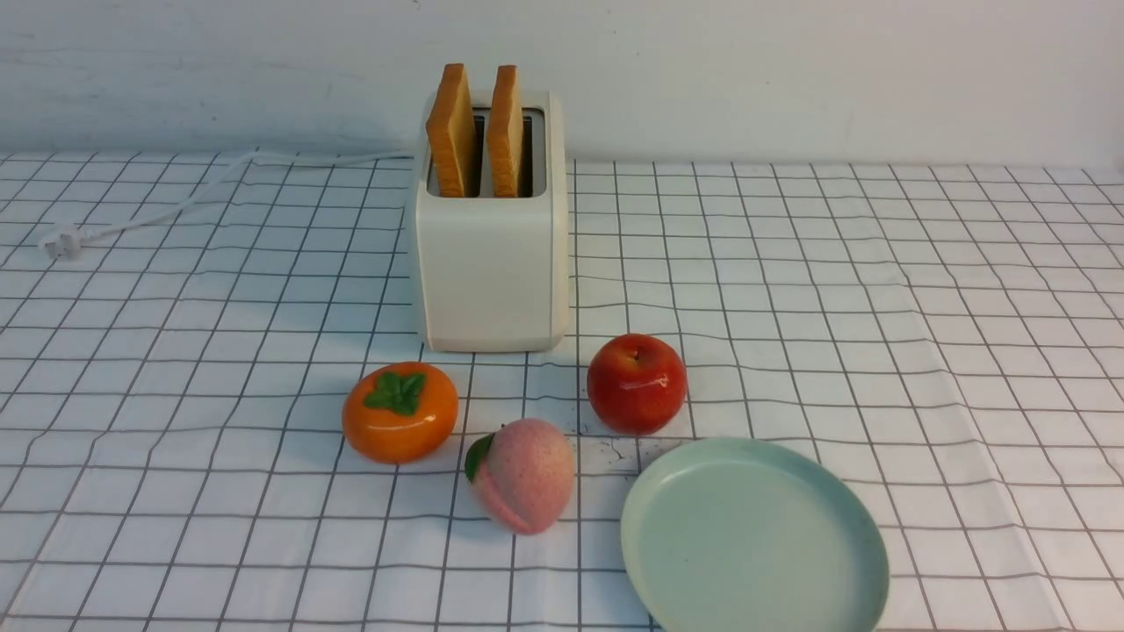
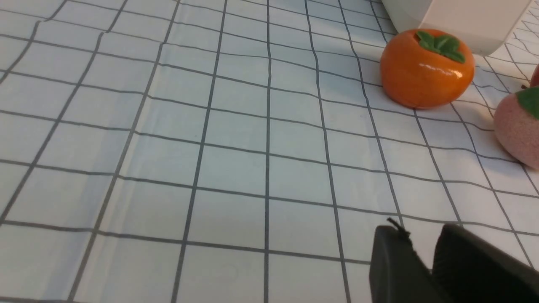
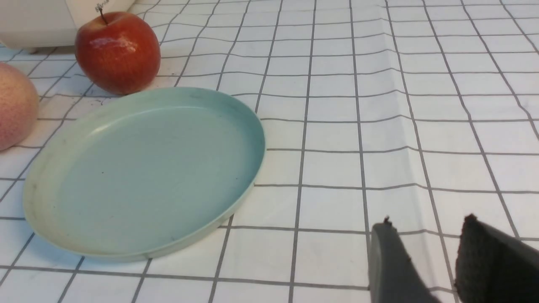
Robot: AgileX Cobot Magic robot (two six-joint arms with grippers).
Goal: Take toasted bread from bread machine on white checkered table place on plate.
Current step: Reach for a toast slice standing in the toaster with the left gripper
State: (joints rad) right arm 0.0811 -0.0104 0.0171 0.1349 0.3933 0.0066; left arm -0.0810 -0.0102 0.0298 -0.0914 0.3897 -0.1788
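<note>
The cream-white bread machine [image 1: 490, 263] stands at the back middle of the white checkered table [image 1: 878, 290]. Two slices of toasted bread [image 1: 452, 132] [image 1: 505, 132] stick upright out of its slots. The mint-green plate [image 1: 755, 540] [image 3: 143, 168] lies empty at the front right. Neither gripper shows in the front view. In the left wrist view my left gripper [image 2: 421, 235] hangs over bare cloth, its jaws a little apart and empty, with a corner of the bread machine [image 2: 454, 17] far off. My right gripper [image 3: 427, 227] is open and empty, over the cloth beside the plate.
An orange persimmon [image 1: 399, 411], a pink peach [image 1: 524, 474] and a red apple [image 1: 637, 384] sit between the bread machine and the plate. A white cord with its plug [image 1: 61, 241] trails off to the back left. A white wall runs behind the table.
</note>
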